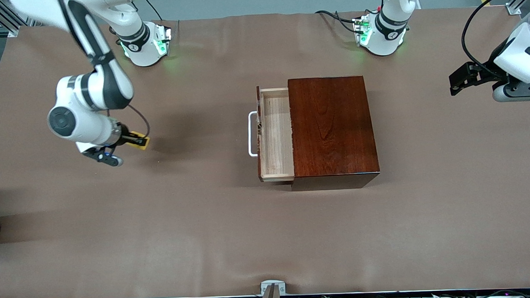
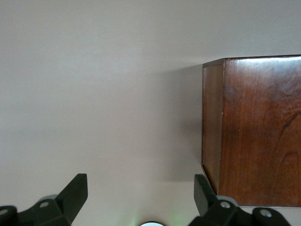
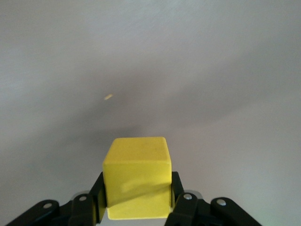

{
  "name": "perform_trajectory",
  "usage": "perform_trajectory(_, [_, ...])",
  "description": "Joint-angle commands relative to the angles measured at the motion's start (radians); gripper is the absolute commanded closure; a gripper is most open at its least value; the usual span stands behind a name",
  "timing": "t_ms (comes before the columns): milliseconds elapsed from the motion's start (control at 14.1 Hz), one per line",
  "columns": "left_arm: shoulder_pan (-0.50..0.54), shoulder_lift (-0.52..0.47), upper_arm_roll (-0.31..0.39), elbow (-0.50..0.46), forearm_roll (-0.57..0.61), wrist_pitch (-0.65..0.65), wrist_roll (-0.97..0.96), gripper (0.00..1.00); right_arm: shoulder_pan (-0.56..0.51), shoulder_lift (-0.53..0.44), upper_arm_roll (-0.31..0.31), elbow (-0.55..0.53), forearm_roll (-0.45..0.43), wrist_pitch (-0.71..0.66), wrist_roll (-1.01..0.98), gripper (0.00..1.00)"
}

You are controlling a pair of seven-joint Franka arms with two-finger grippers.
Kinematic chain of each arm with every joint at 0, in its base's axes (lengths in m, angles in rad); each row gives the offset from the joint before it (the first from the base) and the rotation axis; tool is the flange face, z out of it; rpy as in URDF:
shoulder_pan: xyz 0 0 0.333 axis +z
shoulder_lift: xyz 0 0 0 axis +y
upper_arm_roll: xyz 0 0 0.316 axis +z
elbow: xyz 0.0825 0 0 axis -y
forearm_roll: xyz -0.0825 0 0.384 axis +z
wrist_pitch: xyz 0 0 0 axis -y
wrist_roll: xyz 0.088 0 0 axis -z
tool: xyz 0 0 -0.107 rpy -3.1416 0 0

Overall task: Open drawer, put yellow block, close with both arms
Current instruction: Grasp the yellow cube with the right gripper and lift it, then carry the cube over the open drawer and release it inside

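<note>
The dark reddish-brown box [image 1: 332, 127] stands mid-table with its pale wood drawer [image 1: 275, 137] pulled out toward the right arm's end; the tray is empty and its white bar handle [image 1: 251, 134] faces that end. My right gripper [image 1: 134, 139] is shut on the yellow block [image 1: 139, 140], held clear of the table toward the right arm's end, well away from the drawer. The right wrist view shows the block [image 3: 137, 176] clamped between both fingers. My left gripper [image 1: 459, 81] is open and empty, waiting above the left arm's end. Its wrist view [image 2: 141, 197] shows a box corner [image 2: 251, 132].
The brown table cover [image 1: 206, 221] is bare around the box. The two arm bases [image 1: 149, 45] stand lit green at the table edge farthest from the front camera. A small mount [image 1: 272, 292] sits at the near edge.
</note>
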Motion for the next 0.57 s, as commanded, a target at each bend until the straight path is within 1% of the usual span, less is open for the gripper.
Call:
perform_trajectory(0, [0.006,0.004,-0.006,0.011,-0.015,0.002,0.005,0.00,0.121,-0.003,-0.007,0.122,0.010,-0.114,0.224,1.00])
perform_trajectory(142, [0.004,0.004,-0.011,0.012,-0.015,0.001,-0.003,0.00,0.212,0.006,-0.008,0.221,0.037,-0.146,0.423,1.00])
perform_trajectory(284, [0.007,0.004,-0.020,0.011,-0.015,0.001,-0.005,0.00,0.293,0.018,-0.008,0.307,0.057,-0.148,0.576,1.00])
perform_trajectory(426, [0.003,0.007,-0.026,0.011,-0.017,0.001,-0.009,0.00,0.320,0.052,-0.007,0.398,0.074,-0.150,0.696,1.00])
perform_trajectory(496, [0.006,0.007,-0.035,0.009,-0.017,0.001,-0.009,0.00,0.326,0.055,-0.007,0.429,0.114,-0.150,0.738,1.00])
